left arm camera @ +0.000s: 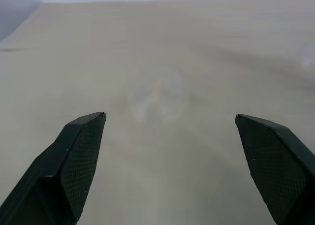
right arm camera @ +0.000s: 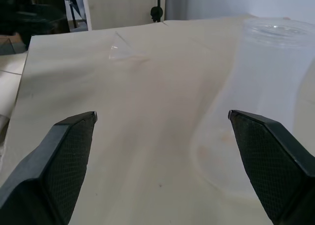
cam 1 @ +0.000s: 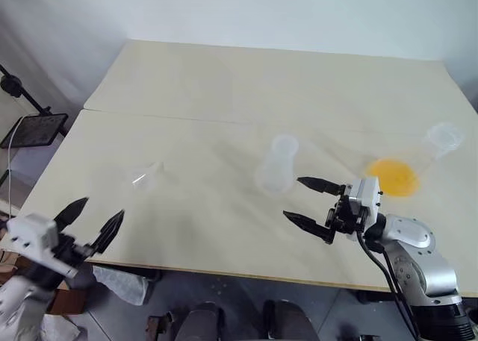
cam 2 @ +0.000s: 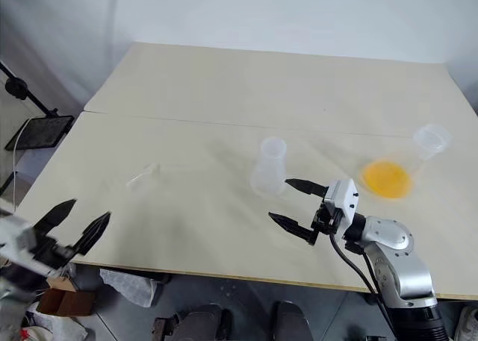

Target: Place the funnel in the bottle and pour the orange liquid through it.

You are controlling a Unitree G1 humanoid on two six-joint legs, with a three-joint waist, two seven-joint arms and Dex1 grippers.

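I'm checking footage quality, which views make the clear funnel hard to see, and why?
Left eye view: the funnel is a faint glint, nearly lost against the pale table. Left wrist view: it is a soft, out-of-focus smudge. Right wrist view: its cone outline reads most clearly.

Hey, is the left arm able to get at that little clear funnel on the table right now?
Probably yes. The left gripper is open, and bare table lies between it and the funnel; the bottle stands well off to the side.
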